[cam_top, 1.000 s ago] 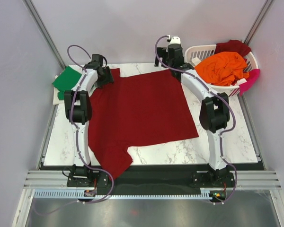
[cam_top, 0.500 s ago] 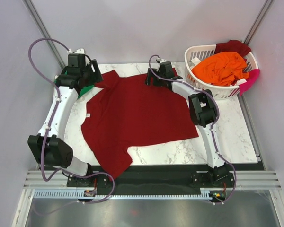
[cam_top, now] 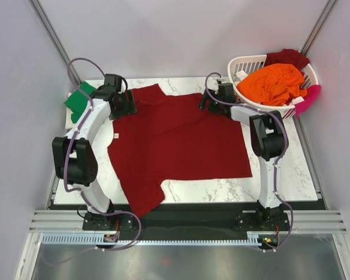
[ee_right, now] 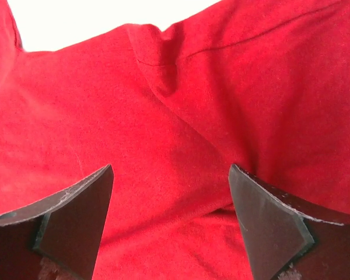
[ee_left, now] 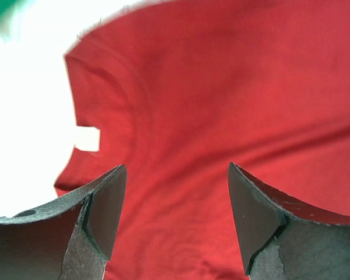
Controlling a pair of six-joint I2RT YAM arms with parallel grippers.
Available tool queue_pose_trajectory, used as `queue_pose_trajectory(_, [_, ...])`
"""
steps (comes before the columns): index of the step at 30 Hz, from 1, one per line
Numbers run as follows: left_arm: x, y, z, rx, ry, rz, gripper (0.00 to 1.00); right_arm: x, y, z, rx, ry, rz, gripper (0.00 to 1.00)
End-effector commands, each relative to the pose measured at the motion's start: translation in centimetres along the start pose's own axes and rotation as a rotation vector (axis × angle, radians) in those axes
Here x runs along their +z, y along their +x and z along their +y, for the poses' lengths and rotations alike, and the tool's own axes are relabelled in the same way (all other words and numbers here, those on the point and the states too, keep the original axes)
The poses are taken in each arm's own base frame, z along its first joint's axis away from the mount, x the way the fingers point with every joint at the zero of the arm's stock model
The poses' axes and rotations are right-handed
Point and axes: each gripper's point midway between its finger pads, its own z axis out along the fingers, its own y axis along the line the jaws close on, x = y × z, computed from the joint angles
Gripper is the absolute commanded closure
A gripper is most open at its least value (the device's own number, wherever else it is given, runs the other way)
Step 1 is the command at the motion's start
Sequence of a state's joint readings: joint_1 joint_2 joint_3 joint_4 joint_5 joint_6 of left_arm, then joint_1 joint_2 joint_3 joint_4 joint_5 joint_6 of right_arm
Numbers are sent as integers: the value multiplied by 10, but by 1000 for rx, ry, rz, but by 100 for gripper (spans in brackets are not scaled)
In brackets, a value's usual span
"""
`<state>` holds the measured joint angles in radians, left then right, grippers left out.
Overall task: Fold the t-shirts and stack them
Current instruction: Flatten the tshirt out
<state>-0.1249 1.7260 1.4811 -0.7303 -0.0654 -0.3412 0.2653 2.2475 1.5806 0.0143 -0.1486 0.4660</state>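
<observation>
Dark red cotton covers most of the marble table (cam_top: 291, 169) as two robot arms set about folding: the large dark red t-shirt (cam_top: 178, 143) lies flat, with its neck towards the left, its hem towards the right and its long axis running across the table from one arm's side to the other. The left gripper (cam_top: 123, 104) hangs over the shirt's far edge by the shoulder and far sleeve, and the right gripper (cam_top: 210, 102) hangs over the same far edge near the hem corner. Each arm is thus nearest its own end of the garment. Both wrist cameras show the jaws spread wide with red cloth directly below and between them, and nothing pinched. The cloth beneath the right gripper is bunched in a soft ridge. A fold would appear to depend on both grippers closing on that far edge and drawing it towards the arms' bases. At the far right corner a white slotted laundry basket (cam_top: 245, 61) holds an orange t-shirt (cam_top: 274, 84) heaped on top and another dark red shirt (cam_top: 287, 57) behind it, while a pink shirt (cam_top: 308, 99) spills over the rim. A bright green t-shirt (cam_top: 79, 100) lies at the table's far left edge, just beside the left arm.
</observation>
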Motion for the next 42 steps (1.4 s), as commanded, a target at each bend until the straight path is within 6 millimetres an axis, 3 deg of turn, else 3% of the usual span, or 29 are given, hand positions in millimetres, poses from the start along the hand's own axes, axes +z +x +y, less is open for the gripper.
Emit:
queue_pose_trajectory(1, [-3, -49, -23, 14, 64, -106, 23, -18, 85, -76, 70, 213, 210, 10])
queue_pose_trajectory(2, [9, -50, -26, 18, 62, -89, 23, -21, 85, -69, 66, 185, 214, 10])
queue_pose_trajectory(3, [9, -63, -34, 21, 86, -109, 23, -21, 86, -68, 60, 175, 219, 10])
queue_pose_trajectory(5, [24, -67, -40, 27, 94, -94, 23, -20, 85, -58, 50, 121, 232, 10])
queue_pose_trajectory(6, [23, -76, -47, 28, 110, -113, 23, -18, 79, -52, 31, 96, 232, 9])
queue_pose_trajectory(9, [30, -72, -57, 31, 115, -94, 24, -13, 72, -28, -3, -2, 254, 6])
queue_pose_trajectory(12, [23, -58, -57, 15, 83, -88, 24, -5, 69, 6, -57, -95, 282, 2])
queue_pose_trajectory(14, [26, -54, -57, 20, 80, -84, 23, 0, 81, 24, -116, -117, 322, 2])
queue_pose_trajectory(16, [31, -56, -55, 38, 64, -88, 24, -1, 86, 44, -176, -138, 354, 2])
queue_pose_trajectory(19, [26, -58, -60, 23, 87, -92, 24, -14, 78, 54, -226, -111, 344, 2])
queue_pose_trajectory(21, [33, -47, -65, 16, 100, -75, 24, -25, 76, 46, -232, -53, 336, 2])
queue_pose_trajectory(22, [40, -41, -68, 11, 110, -59, 24, -37, 57, 44, -248, 2, 283, 2])
queue_pose_trajectory(24, [57, -27, -76, 12, 132, -25, 25, -53, 54, 35, -266, 55, 274, 2])
queue_pose_trajectory(25, [64, -26, -78, 2, 132, -20, 25, -67, 39, 39, -274, 65, 237, 2])
queue_pose_trajectory(26, [80, -22, -79, -2, 124, 1, 25, -75, 38, 30, -283, 117, 232, 2])
queue_pose_trajectory(28, [95, -24, -88, -15, 154, 12, 25, -92, 23, 30, -294, 154, 189, 2])
queue_pose_trajectory(30, [117, -26, -98, -11, 175, 31, 25, -97, 19, 20, -309, 201, 171, 2])
queue_pose_trajectory(32, [128, -33, -102, -6, 182, 26, 25, -96, 17, 16, -311, 215, 170, 2])
queue_pose_trajectory(34, [146, -25, -97, -2, 159, 50, 25, -90, 18, 11, -289, 208, 185, 2])
queue_pose_trajectory(37, [156, -13, -83, -32, 120, 85, 25, -77, 11, 19, -260, 163, 182, 2])
queue_pose_trajectory(39, [160, -2, -66, -62, 79, 110, 25, -69, -9, 27, -257, 148, 140, 2])
queue_pose_trajectory(40, [160, 1, -61, -72, 69, 118, 25, -56, -5, 21, -250, 158, 154, 2])
queue_pose_trajectory(41, [162, 9, -48, -95, 48, 142, 25, -50, -22, 29, -245, 145, 114, 2])
queue_pose_trajectory(42, [161, 12, -43, -123, 36, 148, 25, -42, -26, 26, -237, 148, 107, 2])
